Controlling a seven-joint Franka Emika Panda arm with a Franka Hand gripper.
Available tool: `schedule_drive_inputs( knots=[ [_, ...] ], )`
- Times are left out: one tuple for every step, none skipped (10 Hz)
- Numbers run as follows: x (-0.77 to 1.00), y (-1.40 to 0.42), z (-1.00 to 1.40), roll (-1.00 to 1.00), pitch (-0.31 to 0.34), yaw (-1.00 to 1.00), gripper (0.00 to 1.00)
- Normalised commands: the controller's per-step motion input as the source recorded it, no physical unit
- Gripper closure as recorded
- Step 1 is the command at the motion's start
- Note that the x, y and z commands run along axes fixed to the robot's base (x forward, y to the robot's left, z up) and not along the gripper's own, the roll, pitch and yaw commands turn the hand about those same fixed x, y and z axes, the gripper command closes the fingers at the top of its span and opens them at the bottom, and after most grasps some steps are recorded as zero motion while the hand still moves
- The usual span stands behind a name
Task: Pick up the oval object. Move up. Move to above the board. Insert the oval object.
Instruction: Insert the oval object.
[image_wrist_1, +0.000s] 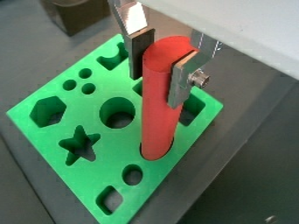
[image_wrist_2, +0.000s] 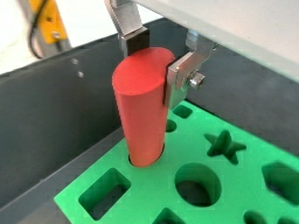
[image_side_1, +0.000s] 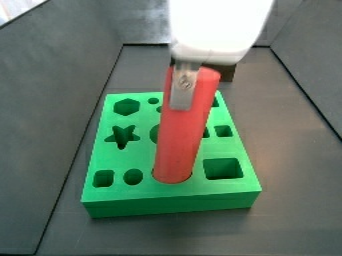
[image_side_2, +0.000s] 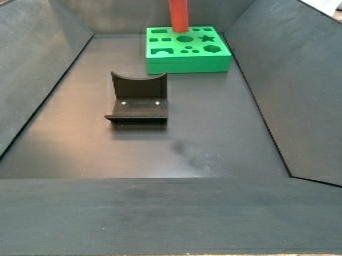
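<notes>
The oval object (image_wrist_1: 158, 105) is a tall, smooth red peg standing upright with its lower end inside a hole of the board (image_wrist_1: 82, 114), the bright green slab with many shaped holes. My gripper (image_wrist_1: 162, 63) is at the peg's top, one silver finger on each side, shut on it. Both wrist views show this grip, with gripper (image_wrist_2: 160, 59), peg (image_wrist_2: 142, 114) and board (image_wrist_2: 146, 175). In a side view the gripper (image_side_1: 182, 85) holds the peg (image_side_1: 177, 135) near the board's (image_side_1: 167, 200) front edge. In a side view from afar the peg (image_side_2: 178, 14) rises from the board (image_side_2: 214, 62); the gripper is cut off.
The fixture (image_side_2: 136, 98), a dark L-shaped bracket on a base plate, stands on the dark floor in front of the board. Sloping dark walls (image_side_2: 40, 90) enclose the floor. Seen from the other side, the bracket lies beyond the board's far corner.
</notes>
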Motion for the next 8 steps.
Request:
schedule_drive_inputs(
  knots=[
    [-0.03, -0.04, -0.97, 0.11, -0.077, -0.37, 1.00],
    [0.00, -0.10, -1.00, 0.07, -0.093, -0.31, 1.00],
    [0.00, 0.00, -1.00, 0.05, -0.110, -0.14, 1.00],
    [0.00, -0.01, -1.00, 0.05, -0.096, -0.09, 1.00],
    [0.00, -0.05, -1.00, 0.01, -0.140, -0.03, 1.00],
    [-0.21, -0.10, -1.00, 0.06, -0.146, -0.01, 1.00],
    [0.00, 0.00, -0.22, -0.04, 0.000, 0.00, 1.00],
    [0.00, 0.00, 0.00, 0.00, 0.000, 0.00, 1.00]
  ],
)
